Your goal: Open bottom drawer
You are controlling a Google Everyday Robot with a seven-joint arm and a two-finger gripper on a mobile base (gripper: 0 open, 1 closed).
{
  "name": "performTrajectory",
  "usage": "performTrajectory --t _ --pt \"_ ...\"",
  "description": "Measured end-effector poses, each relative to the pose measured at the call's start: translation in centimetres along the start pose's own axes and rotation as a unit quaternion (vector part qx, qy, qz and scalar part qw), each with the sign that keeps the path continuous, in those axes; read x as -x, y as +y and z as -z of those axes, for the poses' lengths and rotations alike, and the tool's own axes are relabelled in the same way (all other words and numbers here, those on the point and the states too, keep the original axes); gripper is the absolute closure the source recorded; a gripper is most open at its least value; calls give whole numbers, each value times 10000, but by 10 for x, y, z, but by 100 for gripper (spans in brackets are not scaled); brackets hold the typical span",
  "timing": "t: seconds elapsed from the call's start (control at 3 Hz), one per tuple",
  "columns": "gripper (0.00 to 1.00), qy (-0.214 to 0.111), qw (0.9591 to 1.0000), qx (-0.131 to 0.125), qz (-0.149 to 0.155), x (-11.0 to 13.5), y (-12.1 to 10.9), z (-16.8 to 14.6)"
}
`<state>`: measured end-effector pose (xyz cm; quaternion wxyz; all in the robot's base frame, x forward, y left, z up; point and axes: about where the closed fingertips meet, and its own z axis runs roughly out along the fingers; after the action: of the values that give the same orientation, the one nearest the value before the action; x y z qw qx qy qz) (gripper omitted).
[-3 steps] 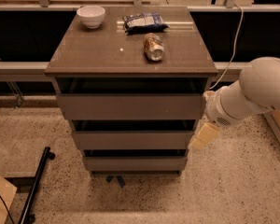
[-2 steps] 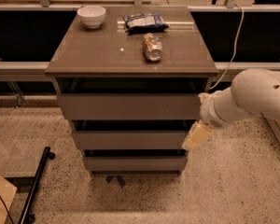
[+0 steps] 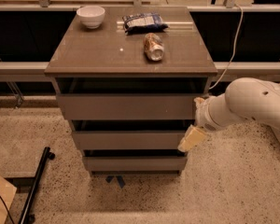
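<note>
Floor foremost, then the bottom drawer, lowest tier, not yet pulled out. Gripper has swung left to the middle drawer's right end (open), so it likely needs to dip lower.

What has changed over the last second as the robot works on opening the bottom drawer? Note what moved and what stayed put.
The gripper and its arm moved left toward the cabinet. The gripper is now at the right end of the middle drawer, just above the bottom drawer. Nothing is visibly grasped. All drawers, the bowl, snack bag and can stayed as they were.
</note>
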<state>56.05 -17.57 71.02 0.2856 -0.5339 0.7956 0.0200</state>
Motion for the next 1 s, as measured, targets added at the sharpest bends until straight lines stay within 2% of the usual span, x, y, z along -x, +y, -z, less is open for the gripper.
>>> performTrajectory --t 0.33,1.0 --pt "0 172 9997 -48 161 -12 15 -20" --pt "0 -13 9999 75 -98 -52 27 -83"
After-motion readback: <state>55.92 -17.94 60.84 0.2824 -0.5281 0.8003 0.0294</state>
